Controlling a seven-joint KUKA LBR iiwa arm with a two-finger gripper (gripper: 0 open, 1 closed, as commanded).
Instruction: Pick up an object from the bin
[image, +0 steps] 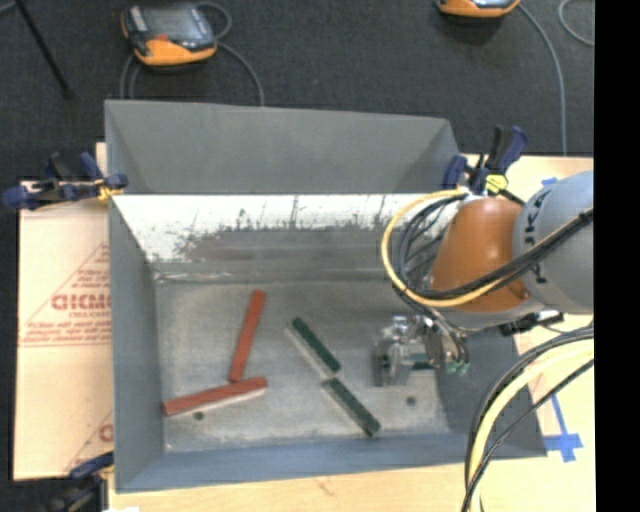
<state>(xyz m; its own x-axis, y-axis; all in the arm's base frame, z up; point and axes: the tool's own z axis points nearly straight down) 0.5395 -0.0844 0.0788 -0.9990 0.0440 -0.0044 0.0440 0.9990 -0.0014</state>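
My gripper (392, 368) hangs low over the right part of the bin floor, under the orange wrist cover. Its metal fingers point down at bare floor, with nothing visible between them. Just left of it lie two dark green flat sticks: one (315, 346) slants near the middle, the other (351, 407) runs toward the front wall. Neither stick touches the fingers.
Two reddish-brown flat sticks lie on the left: one (247, 336) stands almost upright in view, the other (214, 397) lies nearly level at its foot. The arm and its looped cables cover the bin's right wall.
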